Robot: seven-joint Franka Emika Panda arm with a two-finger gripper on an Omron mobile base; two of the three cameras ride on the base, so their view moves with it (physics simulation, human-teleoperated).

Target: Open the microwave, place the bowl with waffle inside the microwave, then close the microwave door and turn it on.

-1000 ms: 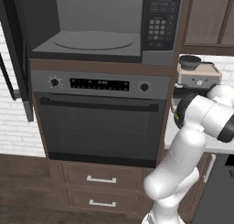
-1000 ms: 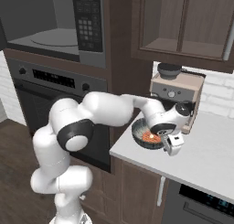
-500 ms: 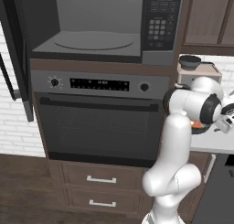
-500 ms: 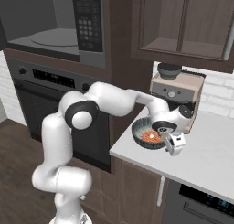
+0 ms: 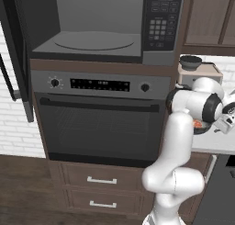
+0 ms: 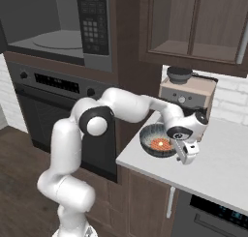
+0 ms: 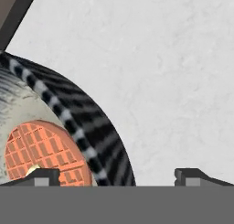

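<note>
The microwave stands open, its turntable bare and the microwave door swung out to the left. The bowl, dark with blue-grey stripes, sits on the white counter and holds an orange-red waffle. My gripper is open at the bowl's right rim. In the hand view the gripper straddles the striped bowl wall, one fingertip over the waffle and the other over bare counter.
A beige espresso machine with a dark cup on top stands just behind the bowl. The wall oven sits under the microwave, and the keypad panel is on the microwave's right.
The arm's elbow has swung up and over while the hand stayed at the bowl's right rim. The gripper stays open and the bowl has not moved.
</note>
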